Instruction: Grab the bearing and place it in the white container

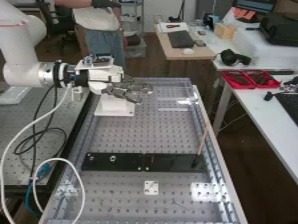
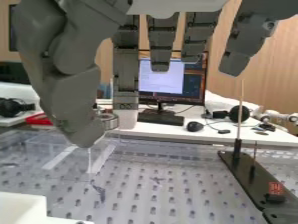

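High view puts your white container (image 1: 112, 109) below the hand (image 1: 114, 87) and back toward the arm (image 1: 28, 74) from its fingertips, where thumb and finger pinch the bearing (image 2: 110, 121), so draw it back before lowering.

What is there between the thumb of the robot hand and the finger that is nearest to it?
The bearing, a metal ring, is between the thumb and the nearest of the fingers; the wrist view shows this.
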Motion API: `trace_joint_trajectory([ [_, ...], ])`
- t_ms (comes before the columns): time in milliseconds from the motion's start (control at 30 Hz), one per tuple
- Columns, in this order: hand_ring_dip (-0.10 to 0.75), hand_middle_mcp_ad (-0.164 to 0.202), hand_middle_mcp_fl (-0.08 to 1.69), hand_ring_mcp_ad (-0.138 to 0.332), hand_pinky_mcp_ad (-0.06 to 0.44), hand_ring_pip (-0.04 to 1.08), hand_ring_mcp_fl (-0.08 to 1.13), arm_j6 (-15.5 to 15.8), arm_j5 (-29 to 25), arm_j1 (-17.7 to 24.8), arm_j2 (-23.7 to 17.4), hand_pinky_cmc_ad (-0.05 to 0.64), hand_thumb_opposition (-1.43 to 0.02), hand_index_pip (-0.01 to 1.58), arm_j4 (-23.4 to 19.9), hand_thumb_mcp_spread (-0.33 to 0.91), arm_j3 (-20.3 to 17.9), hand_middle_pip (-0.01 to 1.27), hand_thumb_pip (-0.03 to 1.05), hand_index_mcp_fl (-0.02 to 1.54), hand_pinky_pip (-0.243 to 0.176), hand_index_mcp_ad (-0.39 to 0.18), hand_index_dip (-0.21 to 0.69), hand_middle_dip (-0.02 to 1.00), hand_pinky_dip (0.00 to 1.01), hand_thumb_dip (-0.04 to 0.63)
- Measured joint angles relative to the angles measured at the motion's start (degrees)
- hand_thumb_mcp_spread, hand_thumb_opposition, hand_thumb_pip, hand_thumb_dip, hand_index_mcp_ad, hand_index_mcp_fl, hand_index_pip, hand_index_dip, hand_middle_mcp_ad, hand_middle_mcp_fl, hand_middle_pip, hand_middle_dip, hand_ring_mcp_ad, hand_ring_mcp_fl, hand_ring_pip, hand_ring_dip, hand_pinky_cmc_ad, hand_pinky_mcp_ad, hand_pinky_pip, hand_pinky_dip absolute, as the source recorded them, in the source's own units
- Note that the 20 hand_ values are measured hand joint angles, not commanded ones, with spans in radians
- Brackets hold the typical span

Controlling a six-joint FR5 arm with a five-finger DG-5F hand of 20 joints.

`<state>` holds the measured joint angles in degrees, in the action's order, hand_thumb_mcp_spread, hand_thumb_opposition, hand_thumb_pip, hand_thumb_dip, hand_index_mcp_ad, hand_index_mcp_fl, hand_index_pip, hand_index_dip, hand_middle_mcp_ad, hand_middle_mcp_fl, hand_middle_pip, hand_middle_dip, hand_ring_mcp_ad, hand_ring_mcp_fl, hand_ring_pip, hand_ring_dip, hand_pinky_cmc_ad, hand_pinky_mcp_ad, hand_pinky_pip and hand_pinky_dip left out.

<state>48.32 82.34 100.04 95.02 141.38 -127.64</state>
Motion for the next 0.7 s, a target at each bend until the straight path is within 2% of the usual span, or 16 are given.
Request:
trace_joint_trajectory([
  [167,0.059,0.056,0.08,0.106,0.288,0.09,0.00,-0.6,-5.4,4.5,-1.1,0.365,-0.83,1.34,-1.1,0.42,-1.8,0.13,0.58,0.30,-0.012,-0.080,0.234,0.17,0.18,0.314],
  [367,0.059,0.056,0.08,0.103,0.288,0.09,0.00,-1.3,-9.3,8.2,-2.2,0.365,-0.83,1.34,-1.1,0.42,-3.2,0.13,0.58,0.30,-0.012,-0.080,0.234,0.17,0.18,0.314],
  [700,0.059,0.056,0.08,0.103,0.288,0.10,0.00,-3.2,-12.5,11.9,-2.6,0.365,-0.83,1.34,0.1,0.42,-3.8,0.13,0.58,0.30,-0.012,-0.080,0.234,0.19,0.18,0.298],
])
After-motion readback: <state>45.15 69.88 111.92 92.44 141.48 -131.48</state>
